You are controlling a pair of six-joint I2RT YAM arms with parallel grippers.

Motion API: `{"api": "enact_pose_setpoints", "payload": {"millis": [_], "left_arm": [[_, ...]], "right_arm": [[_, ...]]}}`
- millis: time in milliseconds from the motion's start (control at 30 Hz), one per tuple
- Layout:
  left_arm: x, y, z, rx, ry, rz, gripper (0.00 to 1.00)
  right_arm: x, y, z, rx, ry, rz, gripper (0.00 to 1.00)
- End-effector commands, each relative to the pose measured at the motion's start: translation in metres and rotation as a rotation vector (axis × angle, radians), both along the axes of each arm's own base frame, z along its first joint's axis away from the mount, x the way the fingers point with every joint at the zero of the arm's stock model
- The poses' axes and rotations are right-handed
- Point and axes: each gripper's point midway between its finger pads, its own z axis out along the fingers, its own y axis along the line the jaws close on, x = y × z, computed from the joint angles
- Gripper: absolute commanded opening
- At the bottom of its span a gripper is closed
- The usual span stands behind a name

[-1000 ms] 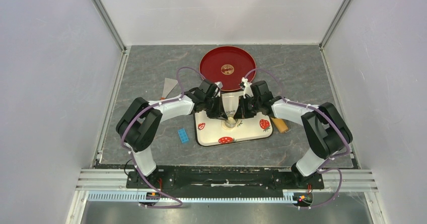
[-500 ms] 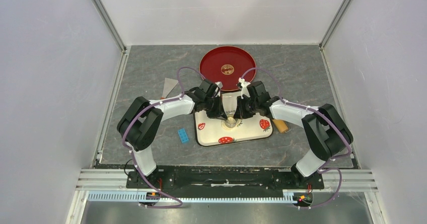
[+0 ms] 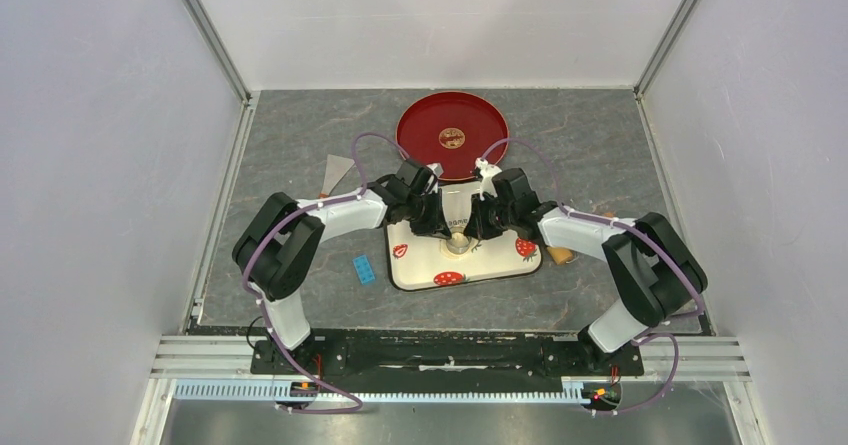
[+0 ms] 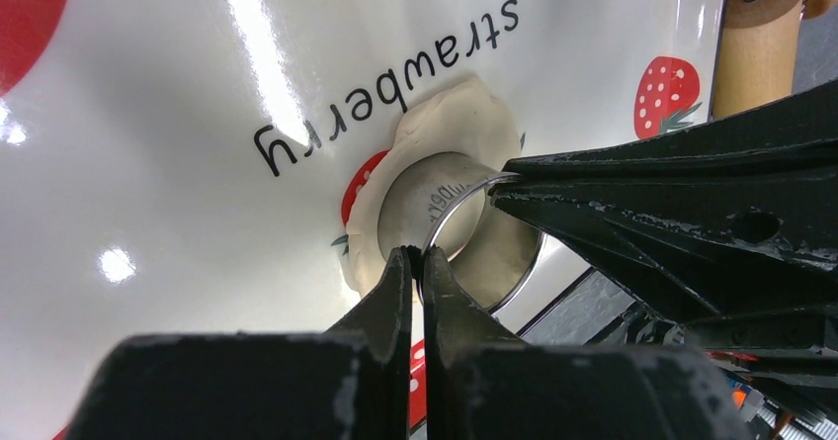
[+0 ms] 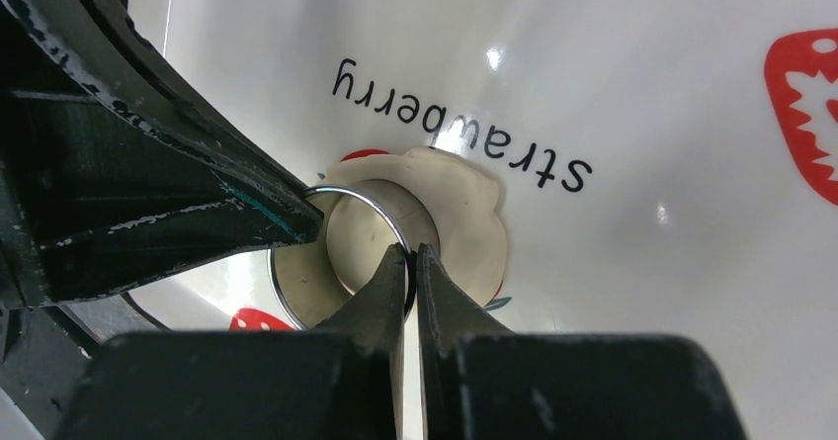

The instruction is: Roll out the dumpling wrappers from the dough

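A flattened piece of pale dough (image 4: 450, 124) (image 5: 464, 198) lies on the white strawberry board (image 3: 500, 265). A metal ring (image 3: 458, 242) (image 4: 435, 198) (image 5: 296, 297) stands upright on it. My left gripper (image 3: 440, 230) (image 4: 417, 252) is shut on the ring's rim on its left side. Opposite it, my right gripper (image 3: 477, 230) (image 5: 410, 249) is shut on the rim's right side. Pale dough shows inside the ring. A small round tan patch (image 3: 452, 137) sits on the red plate (image 3: 420, 130). I cannot tell whether that patch is a dumpling wrapper.
A wooden rolling pin (image 3: 560, 253) (image 4: 756, 49) lies just off the board's right edge, under my right arm. A blue brick (image 3: 363, 269) lies left of the board. A grey metal scraper (image 3: 338, 173) lies at the back left. The red plate stands behind the board.
Both grippers have closed on the ring's rim. The right gripper has turned a little but stayed in place. The ring and dough stay in place.
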Motion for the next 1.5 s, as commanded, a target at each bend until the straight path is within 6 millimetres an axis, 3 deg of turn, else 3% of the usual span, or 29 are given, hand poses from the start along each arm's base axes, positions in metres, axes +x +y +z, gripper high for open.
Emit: {"api": "enact_pose_setpoints", "payload": {"millis": [0, 267, 467, 733, 1467], "left_arm": [[-0.008, 0.016, -0.033, 0.107, -0.009, -0.01, 0.02], [-0.018, 0.029, -0.056, 0.154, 0.044, 0.044, 0.02], [-0.022, 0.042, -0.067, 0.205, 0.054, 0.077, 0.02], [-0.033, 0.054, -0.082, 0.241, 0.085, 0.085, 0.02], [-0.036, 0.065, -0.095, 0.255, 0.096, 0.122, 0.02]], "right_arm": [[-0.031, -0.007, -0.026, -0.062, 0.076, 0.046, 0.0], [-0.043, -0.016, -0.04, -0.132, 0.116, 0.045, 0.0], [-0.058, -0.036, -0.057, -0.198, 0.146, 0.006, 0.0], [-0.069, -0.043, -0.064, -0.214, 0.173, 0.005, 0.0], [-0.096, -0.059, -0.084, -0.322, 0.228, 0.028, 0.0]]}}
